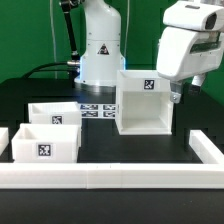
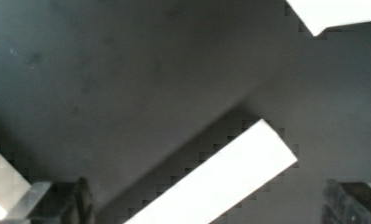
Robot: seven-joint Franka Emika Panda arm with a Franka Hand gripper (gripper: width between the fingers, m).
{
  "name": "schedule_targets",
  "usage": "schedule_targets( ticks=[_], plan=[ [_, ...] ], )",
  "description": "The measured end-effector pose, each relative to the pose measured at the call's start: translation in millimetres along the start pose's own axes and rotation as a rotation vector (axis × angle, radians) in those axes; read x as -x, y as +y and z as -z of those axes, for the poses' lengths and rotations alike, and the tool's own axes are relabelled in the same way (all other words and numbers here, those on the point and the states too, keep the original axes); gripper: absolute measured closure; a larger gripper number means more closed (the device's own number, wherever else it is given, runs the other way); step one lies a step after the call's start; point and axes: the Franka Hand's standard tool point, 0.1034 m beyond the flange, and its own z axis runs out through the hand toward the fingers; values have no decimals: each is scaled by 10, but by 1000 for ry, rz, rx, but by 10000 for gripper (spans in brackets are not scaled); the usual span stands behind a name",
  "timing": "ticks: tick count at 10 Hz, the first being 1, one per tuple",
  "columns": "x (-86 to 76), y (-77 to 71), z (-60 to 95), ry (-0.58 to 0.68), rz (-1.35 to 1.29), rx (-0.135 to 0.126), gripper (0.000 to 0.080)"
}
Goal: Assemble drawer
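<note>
The drawer's large white cube-shaped shell [image 1: 144, 101] stands on the black table, open at the front, with a square tag on its top. Two small white trays lie at the exterior view's left: one further back [image 1: 55, 113], one nearer [image 1: 45, 143] with a tag on its front. My gripper [image 1: 176, 95] hangs above the table just to the exterior view's right of the shell's upper corner, touching nothing. In the wrist view its fingertips [image 2: 61, 200] stand wide apart, open and empty, over dark table and a white strip [image 2: 235, 172].
The long white border wall [image 1: 110, 177] runs along the front and up the exterior view's right side [image 1: 208, 150]. The marker board [image 1: 96, 110] lies flat behind the trays. The robot base [image 1: 98, 50] stands at the back.
</note>
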Motion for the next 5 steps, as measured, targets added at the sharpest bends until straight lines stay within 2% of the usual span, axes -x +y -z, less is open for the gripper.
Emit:
schedule_targets(
  ticks=[5],
  plan=[
    [15,14,11,0,-1,-2,150]
  ],
)
